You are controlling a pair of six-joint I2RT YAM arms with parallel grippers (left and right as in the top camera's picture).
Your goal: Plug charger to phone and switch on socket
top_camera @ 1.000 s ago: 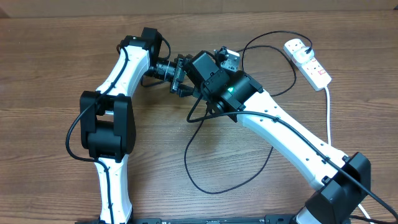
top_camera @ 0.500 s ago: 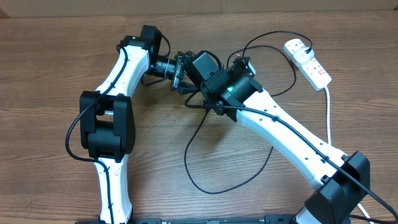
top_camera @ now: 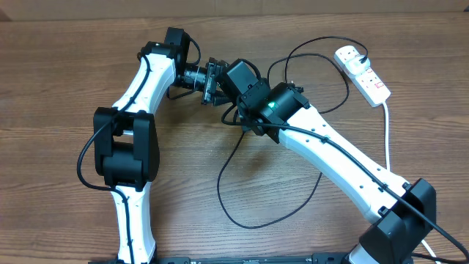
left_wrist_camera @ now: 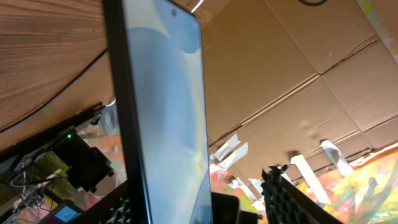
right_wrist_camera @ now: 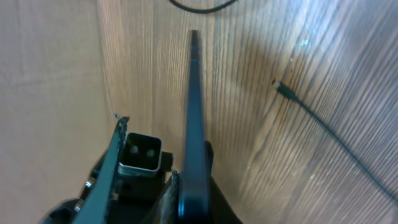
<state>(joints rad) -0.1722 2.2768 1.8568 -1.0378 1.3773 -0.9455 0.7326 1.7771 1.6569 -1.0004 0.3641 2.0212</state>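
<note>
Wood-grain desk [top_camera: 58, 66] lies bare across the left and lower middle of the overhead frame, and its far edge meets a tan cardboard wall [top_camera: 410, 6] along the top. The white socket [top_camera: 364, 73] sits at upper right, and the charger [top_camera: 219, 189] loops over the centre, its plug tip [right_wrist_camera: 283, 88] lying apart from the phone [right_wrist_camera: 194, 106]. That phone stands edge-on above the desk at upper centre, pinched in the closed right pincer [right_wrist_camera: 191, 167]; the left pincer [left_wrist_camera: 205, 205] straddles it, spread partway, one ribbed pad [left_wrist_camera: 292, 199] clear of the glass.
</note>
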